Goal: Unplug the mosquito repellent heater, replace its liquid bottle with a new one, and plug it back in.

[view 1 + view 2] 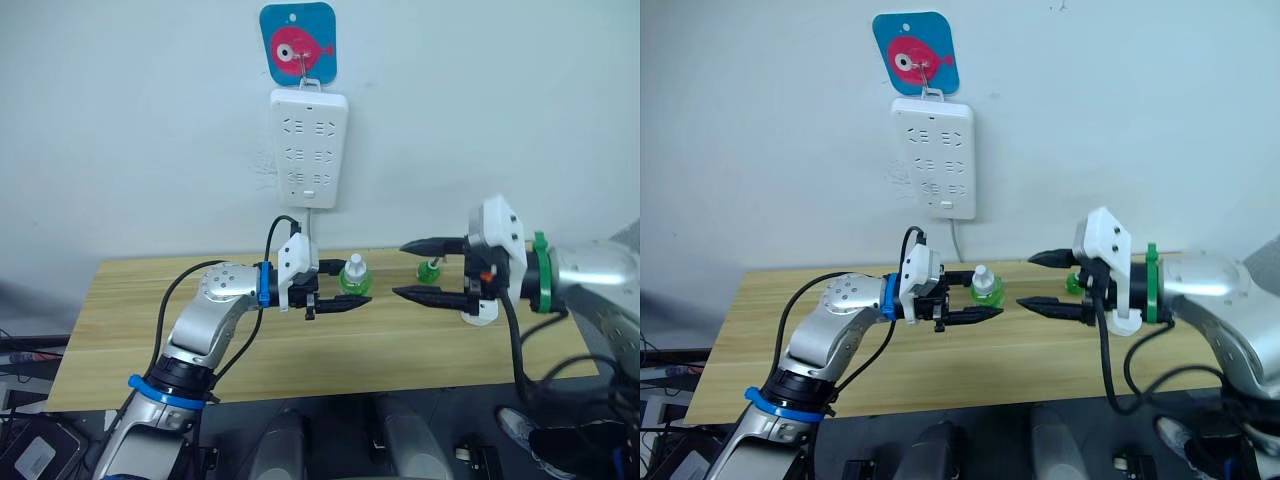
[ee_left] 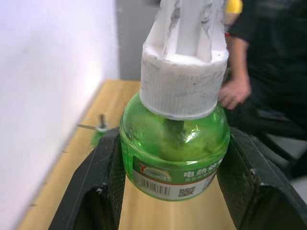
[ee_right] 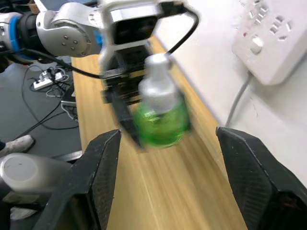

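You see a green liquid bottle (image 1: pixel 354 276) with a white ribbed cap just right of center in the head view, held above the wooden table (image 1: pixel 150 320). The left gripper (image 1: pixel 345 288) grasps it — in the left wrist view the two black fingers (image 2: pixel 103 182) press against both sides of the bottle's green body. A second small green bottle (image 1: pixel 430 269) stands on the table right of center, near the back edge. The right gripper (image 1: pixel 420 270) hangs at center right, its fingers spread wide with nothing between them, pointing toward the held bottle. A small white rounded piece (image 1: pixel 480 316) lies on the table under the right wrist — you cannot tell whether it is the heater. In the upper center, a white power strip (image 1: pixel 309 148) hangs on the wall below a blue card with a pink fish (image 1: pixel 298 43). A seated person's hand (image 2: pixel 233 91) shows in the left wrist view.
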